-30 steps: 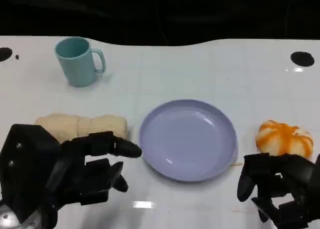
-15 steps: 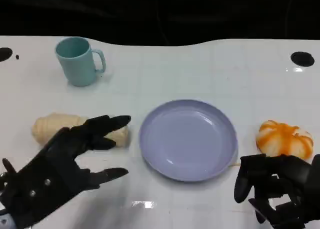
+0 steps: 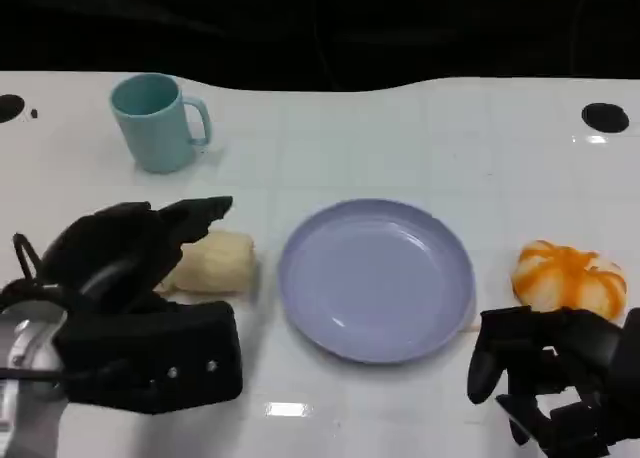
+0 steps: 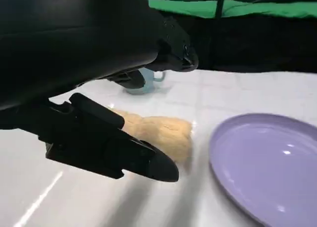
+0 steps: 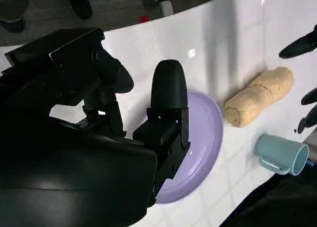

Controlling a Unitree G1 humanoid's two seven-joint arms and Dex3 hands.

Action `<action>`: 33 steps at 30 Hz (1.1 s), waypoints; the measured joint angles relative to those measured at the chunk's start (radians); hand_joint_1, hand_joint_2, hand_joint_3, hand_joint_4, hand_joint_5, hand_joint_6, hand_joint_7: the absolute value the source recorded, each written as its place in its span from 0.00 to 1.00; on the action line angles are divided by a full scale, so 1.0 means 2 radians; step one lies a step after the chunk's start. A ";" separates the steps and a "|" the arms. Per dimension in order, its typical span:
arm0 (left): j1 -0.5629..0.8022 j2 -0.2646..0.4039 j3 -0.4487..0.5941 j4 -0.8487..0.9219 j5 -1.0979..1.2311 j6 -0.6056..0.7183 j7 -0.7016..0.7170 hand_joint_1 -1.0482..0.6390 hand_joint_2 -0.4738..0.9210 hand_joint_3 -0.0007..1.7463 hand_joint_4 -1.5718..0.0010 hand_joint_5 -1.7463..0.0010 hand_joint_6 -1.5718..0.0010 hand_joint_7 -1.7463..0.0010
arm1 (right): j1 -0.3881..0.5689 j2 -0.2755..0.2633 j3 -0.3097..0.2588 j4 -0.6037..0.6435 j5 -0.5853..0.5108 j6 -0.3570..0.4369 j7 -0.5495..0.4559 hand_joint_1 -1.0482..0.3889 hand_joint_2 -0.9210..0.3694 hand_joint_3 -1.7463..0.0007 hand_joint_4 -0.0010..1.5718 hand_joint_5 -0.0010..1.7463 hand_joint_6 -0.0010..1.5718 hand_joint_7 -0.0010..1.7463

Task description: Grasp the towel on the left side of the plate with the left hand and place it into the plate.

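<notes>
Head view: the rolled beige towel (image 3: 212, 262) lies on the white table (image 3: 400, 138) at nine o'clock from the lilac plate (image 3: 376, 278), just beside its rim. The left hand (image 3: 135, 243) hangs over the towel's left end and hides it; its fingers reach toward twelve o'clock and seem spread above the roll, though whether they touch it I cannot tell. A teal mug (image 3: 157, 121) stands at eleven o'clock from the plate, well apart. An orange-and-white pumpkin-like thing (image 3: 568, 275) sits at three o'clock from the plate. The right hand (image 3: 545, 373) rests at five o'clock, fingers curled in, holding nothing.

Left wrist view: one black finger (image 4: 124, 152) juts out in front of the towel (image 4: 161, 133), others arch above it; nothing is clasped. The plate (image 4: 270, 162) lies beside the towel.

Right wrist view: curled fingers (image 5: 168, 93) over the plate (image 5: 203, 138), the towel (image 5: 257, 95) and mug (image 5: 280, 155) beyond it.
</notes>
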 measured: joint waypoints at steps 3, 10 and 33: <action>-0.027 0.000 -0.022 0.043 0.034 0.000 0.000 0.26 1.00 0.01 0.83 0.85 0.84 0.99 | 0.000 0.000 0.000 -0.001 0.000 0.000 0.000 0.78 0.24 0.40 0.44 0.96 0.43 0.82; -0.081 -0.014 -0.059 0.156 0.073 -0.019 0.015 0.27 0.98 0.00 0.79 0.89 0.81 0.99 | 0.001 0.000 0.000 -0.004 0.000 0.001 0.000 0.78 0.24 0.40 0.44 0.96 0.42 0.82; -0.221 -0.089 -0.107 0.524 0.063 -0.102 0.149 0.47 1.00 0.09 0.51 0.33 0.38 0.91 | 0.004 0.000 0.001 -0.012 0.000 0.002 -0.001 0.78 0.24 0.39 0.44 0.96 0.43 0.81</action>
